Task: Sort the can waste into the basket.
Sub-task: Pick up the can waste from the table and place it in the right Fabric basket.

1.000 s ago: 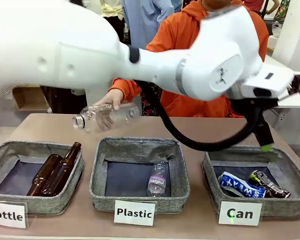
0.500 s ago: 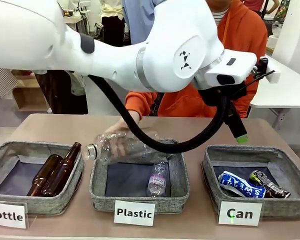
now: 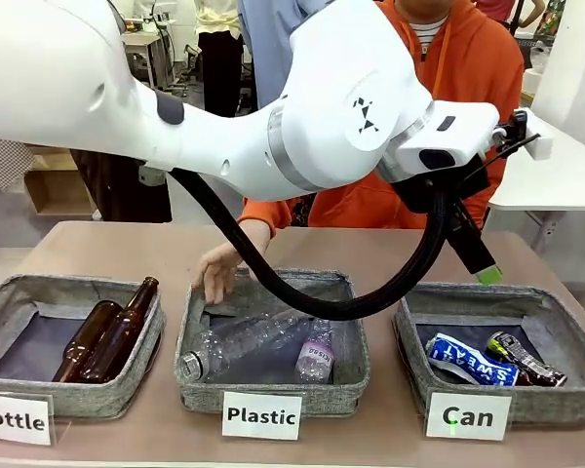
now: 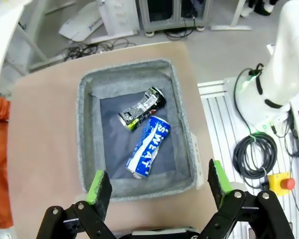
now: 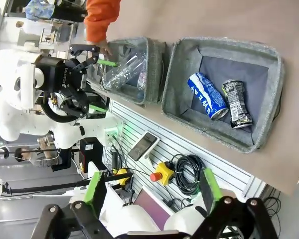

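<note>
White left arm (image 3: 273,127) hovers above the basket (image 3: 541,302), jaws spread.

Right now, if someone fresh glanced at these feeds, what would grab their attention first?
The big white left arm sweeping across the front view, its open left end effector hovering above the grey fabric basket signed "Can". Inside lie the dented blue and white "SWEAT" can and the dented black can. In the middle basket, a person's hand rests by a clear plastic bottle.
</note>
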`<state>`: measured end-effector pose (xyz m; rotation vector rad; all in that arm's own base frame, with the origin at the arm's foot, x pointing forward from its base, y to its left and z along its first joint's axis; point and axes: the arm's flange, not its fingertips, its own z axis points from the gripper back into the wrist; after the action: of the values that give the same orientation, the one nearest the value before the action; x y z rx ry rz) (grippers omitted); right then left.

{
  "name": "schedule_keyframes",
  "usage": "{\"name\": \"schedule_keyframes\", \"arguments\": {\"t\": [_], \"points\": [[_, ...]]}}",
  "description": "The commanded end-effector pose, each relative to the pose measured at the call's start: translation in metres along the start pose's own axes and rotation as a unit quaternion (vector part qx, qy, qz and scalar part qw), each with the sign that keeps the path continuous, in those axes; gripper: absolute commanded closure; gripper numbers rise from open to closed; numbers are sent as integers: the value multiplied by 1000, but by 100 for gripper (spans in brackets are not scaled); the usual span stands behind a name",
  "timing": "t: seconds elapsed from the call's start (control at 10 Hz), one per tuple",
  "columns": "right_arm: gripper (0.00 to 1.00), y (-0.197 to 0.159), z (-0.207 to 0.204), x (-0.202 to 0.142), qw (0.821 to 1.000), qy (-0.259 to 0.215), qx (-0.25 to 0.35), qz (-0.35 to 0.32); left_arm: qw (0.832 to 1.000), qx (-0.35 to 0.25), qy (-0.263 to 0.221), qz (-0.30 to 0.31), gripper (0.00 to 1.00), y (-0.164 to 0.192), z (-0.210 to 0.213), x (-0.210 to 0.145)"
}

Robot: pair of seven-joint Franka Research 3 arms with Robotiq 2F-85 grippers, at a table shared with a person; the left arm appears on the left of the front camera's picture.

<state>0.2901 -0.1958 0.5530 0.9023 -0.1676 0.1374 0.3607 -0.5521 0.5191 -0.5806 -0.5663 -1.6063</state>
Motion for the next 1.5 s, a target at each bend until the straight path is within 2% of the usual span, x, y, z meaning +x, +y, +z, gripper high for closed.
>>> {"name": "schedule_keyframes", "arguments": {"t": [0.0,0.2,0.3,0.4,0.5,0.6,0.7,0.8,0.9,1.0,1.1,1.2,1.3,1.4], "points": [[0,6,-9,4,1000,-6,0,-12,1000,5,-23,11,0,-9,13,-15],[0,12,-16,10,1000,3,10,-13,999,-3,-30,31,0,-7,30,-16],[0,20,-25,16,1000,11,15,-13,996,16,-45,82,0,-5,52,-19],[0,31,-41,29,999,17,29,-22,978,42,-89,186,0,0,83,-22],[0,45,-62,43,998,24,59,-30,951,62,-126,275,0,0,116,-34],[0,57,-85,59,995,37,84,-37,921,95,-148,347,0,-1,154,-61],[0,65,-105,71,987,100,127,-18,908,101,-168,370,0,-9,188,-93],[0,70,-123,83,980,117,161,9,890,121,-169,406,0,-18,222,-130],[0,74,-140,97,966,133,218,35,880,82,-171,436,0,-30,256,-172],[0,78,-159,109,960,92,263,42,860,61,-174,476,0,-47,286,-230],[0,75,-175,118,950,108,288,60,855,22,-172,488,0,-64,301,-284],[0,67,-192,129,928,127,347,41,838,14,-168,519,0,-78,311,-342],[0,54,-208,135,931,130,342,18,820,-7,-192,540,0,-91,319,-391],[0,36,-219,135,948,116,296,-9,787,-24,-248,564,0,-99,324,-442]]}}
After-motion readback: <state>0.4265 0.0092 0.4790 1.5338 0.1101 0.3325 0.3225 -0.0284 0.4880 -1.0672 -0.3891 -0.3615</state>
